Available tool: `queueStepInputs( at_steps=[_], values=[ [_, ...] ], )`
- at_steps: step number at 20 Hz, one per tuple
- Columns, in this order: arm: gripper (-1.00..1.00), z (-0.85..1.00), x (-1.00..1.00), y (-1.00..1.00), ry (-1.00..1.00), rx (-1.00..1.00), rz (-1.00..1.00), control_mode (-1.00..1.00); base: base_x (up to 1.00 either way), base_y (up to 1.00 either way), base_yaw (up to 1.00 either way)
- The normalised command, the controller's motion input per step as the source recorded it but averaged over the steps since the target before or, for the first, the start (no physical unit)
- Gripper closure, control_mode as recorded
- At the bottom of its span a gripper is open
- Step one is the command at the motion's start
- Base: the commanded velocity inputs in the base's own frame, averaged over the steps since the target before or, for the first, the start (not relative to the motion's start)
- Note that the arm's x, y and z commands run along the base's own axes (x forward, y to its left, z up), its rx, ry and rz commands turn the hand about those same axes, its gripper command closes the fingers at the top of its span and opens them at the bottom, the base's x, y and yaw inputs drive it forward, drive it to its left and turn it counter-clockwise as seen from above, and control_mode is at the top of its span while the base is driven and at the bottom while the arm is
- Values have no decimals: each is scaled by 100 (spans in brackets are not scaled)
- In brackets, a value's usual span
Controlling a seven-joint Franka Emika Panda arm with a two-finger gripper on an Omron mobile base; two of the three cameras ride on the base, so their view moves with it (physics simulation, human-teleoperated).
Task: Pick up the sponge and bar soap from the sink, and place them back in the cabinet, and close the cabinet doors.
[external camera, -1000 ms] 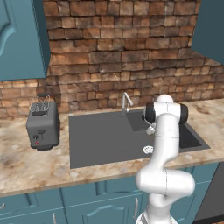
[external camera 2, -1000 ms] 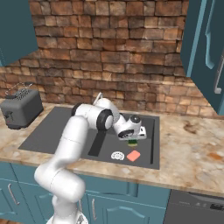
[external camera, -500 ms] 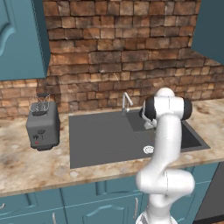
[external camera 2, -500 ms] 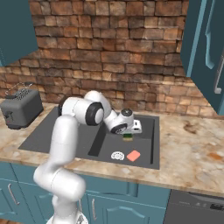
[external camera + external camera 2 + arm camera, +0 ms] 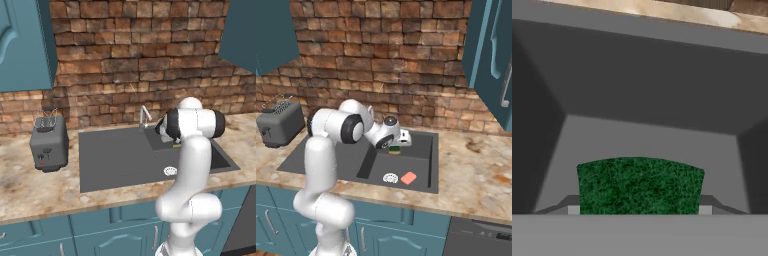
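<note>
My gripper [image 5: 395, 146] hangs over the back of the dark grey sink [image 5: 331, 162], shut on the sponge [image 5: 394, 150]. In the hand view the sponge's dark green top [image 5: 640, 185] fills the space between the two fingertips, with the sink's floor and walls behind it. The salmon-pink bar soap [image 5: 408, 177] lies on the sink floor at the front right, beside the white drain disc [image 5: 390, 177]. A teal cabinet door [image 5: 488, 55] with a silver bar handle stands open at the upper right. In the left base view my arm hides the gripper above the sink [image 5: 115, 160].
A grey toaster [image 5: 48, 143] stands on the counter left of the sink. The thin silver faucet [image 5: 144, 116] rises at the sink's back edge against the brick wall. A closed teal door [image 5: 22, 45] hangs at the upper left. Speckled counter [image 5: 476, 175] stretches to the right.
The arm's upper joints have swung left and back. The gripper has drifted slightly left and up with the sponge in it. Soap and drain have not moved.
</note>
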Motion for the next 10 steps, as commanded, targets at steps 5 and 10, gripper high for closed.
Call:
queueStepInputs(
  at_steps=[5, 10],
  values=[
    [100, 58, -40, 24, -8, -1, -5, -100, 0, 0, 0],
    [100, 48, -65, 25, -6, 0, -4, -100, 0, 0, 0]
  ],
)
